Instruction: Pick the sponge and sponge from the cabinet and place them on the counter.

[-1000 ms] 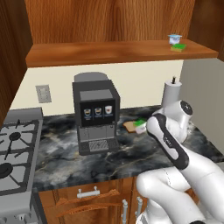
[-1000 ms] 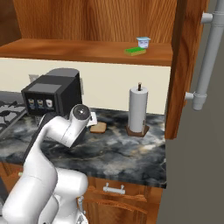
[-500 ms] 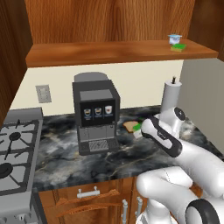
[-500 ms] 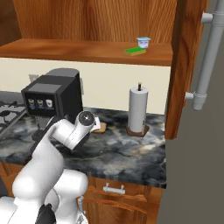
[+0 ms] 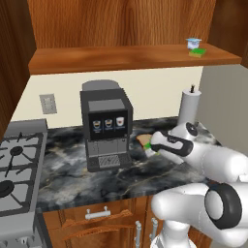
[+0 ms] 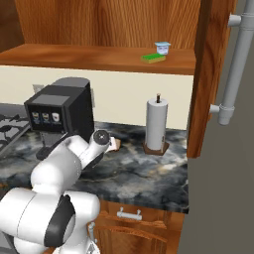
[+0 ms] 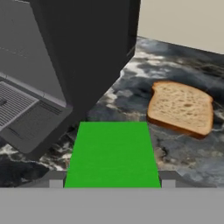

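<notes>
While lowering toward the counter (image 5: 72,174), the gripper (image 7: 113,186) is clamping one sponge (image 7: 113,155), bread (image 7: 181,107) at two o'clock; the second sponge (image 6: 153,58) is waiting in the cabinet (image 6: 99,57).

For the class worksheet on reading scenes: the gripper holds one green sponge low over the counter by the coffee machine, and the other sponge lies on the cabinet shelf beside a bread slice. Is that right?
Not quite. On the cabinet shelf, the other sponge lies beside a small white-and-blue cup, as the right base view shows. The bread slice lies on the counter, near the sponge held in the gripper by the coffee machine.
</notes>
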Controlling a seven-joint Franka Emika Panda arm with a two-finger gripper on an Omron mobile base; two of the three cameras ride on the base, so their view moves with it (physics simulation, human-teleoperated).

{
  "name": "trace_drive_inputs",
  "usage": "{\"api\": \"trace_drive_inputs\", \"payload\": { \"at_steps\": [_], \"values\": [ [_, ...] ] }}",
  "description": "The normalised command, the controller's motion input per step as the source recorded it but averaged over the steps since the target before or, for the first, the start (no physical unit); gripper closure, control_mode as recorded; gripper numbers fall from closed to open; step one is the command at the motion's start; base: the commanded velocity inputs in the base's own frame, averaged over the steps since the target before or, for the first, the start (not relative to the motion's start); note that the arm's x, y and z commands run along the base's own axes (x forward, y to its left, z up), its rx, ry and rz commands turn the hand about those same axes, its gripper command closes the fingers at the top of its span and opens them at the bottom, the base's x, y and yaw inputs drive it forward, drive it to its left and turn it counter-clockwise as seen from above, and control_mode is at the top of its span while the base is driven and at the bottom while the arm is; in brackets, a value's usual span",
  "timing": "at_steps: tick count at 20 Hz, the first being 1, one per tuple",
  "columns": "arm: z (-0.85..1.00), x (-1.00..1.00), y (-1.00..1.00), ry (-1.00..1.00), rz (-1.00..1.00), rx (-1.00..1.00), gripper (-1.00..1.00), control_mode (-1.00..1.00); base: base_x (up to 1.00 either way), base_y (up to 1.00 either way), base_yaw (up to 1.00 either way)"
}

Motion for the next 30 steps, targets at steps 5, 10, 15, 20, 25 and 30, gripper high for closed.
{"api": "trace_drive_inputs", "payload": {
  "at_steps": [5, 10, 15, 20, 25, 30],
  "values": [
    [-0.40, 0.09, 0.00, -0.01, 0.00, -0.04, 1.00, -1.00, 0.00, 0.00, 0.00],
    [-0.22, 0.09, 0.00, -0.05, 0.00, -0.05, 1.00, -1.00, 0.00, 0.00, 0.00],
    [-0.28, 0.13, 0.00, -0.06, 0.00, -0.03, 1.00, -1.00, 0.00, 0.00, 0.00],
    [-0.40, 0.01, 0.00, -0.07, 0.01, -0.01, 1.00, -1.00, 0.00, 0.00, 0.00],
    [-0.23, 0.00, 0.00, -0.06, 0.01, 0.00, 1.00, -1.00, 0.00, 0.00, 0.00],
    [-0.21, 0.00, 0.00, -0.08, 0.02, 0.00, 1.00, -1.00, 0.00, 0.00, 0.00]
  ]
}}
